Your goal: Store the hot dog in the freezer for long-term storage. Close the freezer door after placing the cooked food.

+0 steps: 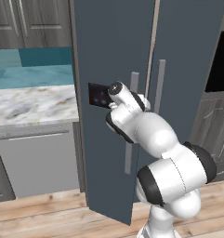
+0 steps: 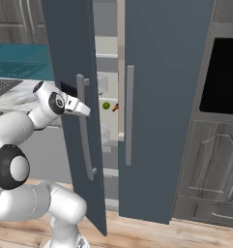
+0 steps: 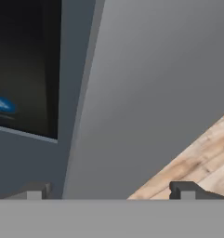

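My white Franka arm with dark joints point(image 1: 164, 162) rises from the base, bends at a bulky elbow and reaches forward and up. Its wrist is angled forward, the hand level at about mid-height. My two-finger gripper point(image 3: 111, 191) shows two small dark fingertips point(image 3: 182, 189) standing far apart, jaws spread wide with nothing between them.

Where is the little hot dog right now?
In the right base view, the hot dog lies on a shelf inside the freezer, seen through the gap between the two doors, just right of a small green fruit.
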### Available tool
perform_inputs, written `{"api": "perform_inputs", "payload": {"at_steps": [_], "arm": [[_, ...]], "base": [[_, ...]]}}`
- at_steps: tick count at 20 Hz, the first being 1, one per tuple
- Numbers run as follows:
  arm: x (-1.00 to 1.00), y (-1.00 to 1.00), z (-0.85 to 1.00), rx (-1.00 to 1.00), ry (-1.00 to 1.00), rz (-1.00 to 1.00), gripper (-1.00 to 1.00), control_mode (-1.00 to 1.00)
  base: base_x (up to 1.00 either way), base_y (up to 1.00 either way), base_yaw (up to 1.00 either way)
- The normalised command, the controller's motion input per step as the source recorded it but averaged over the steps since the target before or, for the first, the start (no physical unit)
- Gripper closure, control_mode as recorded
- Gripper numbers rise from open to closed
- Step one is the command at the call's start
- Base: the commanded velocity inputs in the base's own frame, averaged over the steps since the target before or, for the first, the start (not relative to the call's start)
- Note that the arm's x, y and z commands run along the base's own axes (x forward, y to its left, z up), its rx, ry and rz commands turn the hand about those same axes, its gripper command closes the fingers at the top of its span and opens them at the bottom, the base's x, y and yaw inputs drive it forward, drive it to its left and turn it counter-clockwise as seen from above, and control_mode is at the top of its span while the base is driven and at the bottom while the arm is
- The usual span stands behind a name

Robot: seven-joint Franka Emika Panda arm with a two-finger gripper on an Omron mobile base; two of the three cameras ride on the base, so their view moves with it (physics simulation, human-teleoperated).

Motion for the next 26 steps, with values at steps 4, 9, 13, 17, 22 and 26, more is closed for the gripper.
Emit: {"api": "perform_inputs", "payload": {"at_steps": [4,9,13,17,22,26], "arm": [[0.39,-0.23,0.11,0.21,0.00,0.11,-1.00,-1.00],[0.63,-0.08,0.06,0.11,0.00,0.07,-1.00,-1.00],[0.59,0.00,0.01,0.00,0.00,0.07,-1.00,-1.00],[0.49,0.00,0.02,0.00,0.00,0.02,-1.00,-1.00],[0.36,0.01,0.00,-0.01,-0.01,0.00,-1.00,-1.00],[0.34,-0.01,0.00,0.00,-0.01,0.00,-1.00,-1.00]], "base": [[0.00,0.00,0.00],[0.00,0.00,0.00],[0.00,0.00,0.00],[0.00,0.00,0.00],[0.00,0.00,0.00],[0.00,0.00,0.00]]}}
